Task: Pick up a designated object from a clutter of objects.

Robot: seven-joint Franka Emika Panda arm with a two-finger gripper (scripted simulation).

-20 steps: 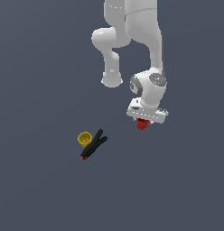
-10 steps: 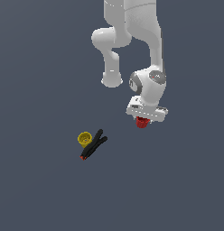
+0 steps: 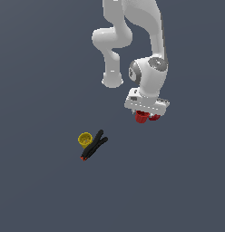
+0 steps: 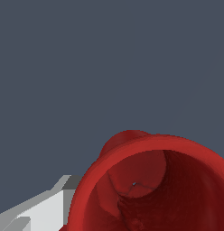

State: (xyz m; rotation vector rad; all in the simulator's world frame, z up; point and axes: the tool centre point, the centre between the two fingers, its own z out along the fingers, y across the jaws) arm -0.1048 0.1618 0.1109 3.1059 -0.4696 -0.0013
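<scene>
The red cup hangs just under my gripper, which is shut on it and holds it above the floor. In the wrist view the cup is very close, with its open mouth towards the camera, and one pale finger shows beside its rim. A second red shape, probably the red ball, shows right beside the cup on the exterior view's right; a rounded red bump also shows behind the cup's rim. I cannot tell whether it touches the cup.
The yellow cup stands on the floor on the exterior view's left. The black elongated tool with a red tip lies right beside it. The floor is plain dark grey.
My gripper has risen a little with the red cup in it. The yellow cup and the black tool have not moved.
</scene>
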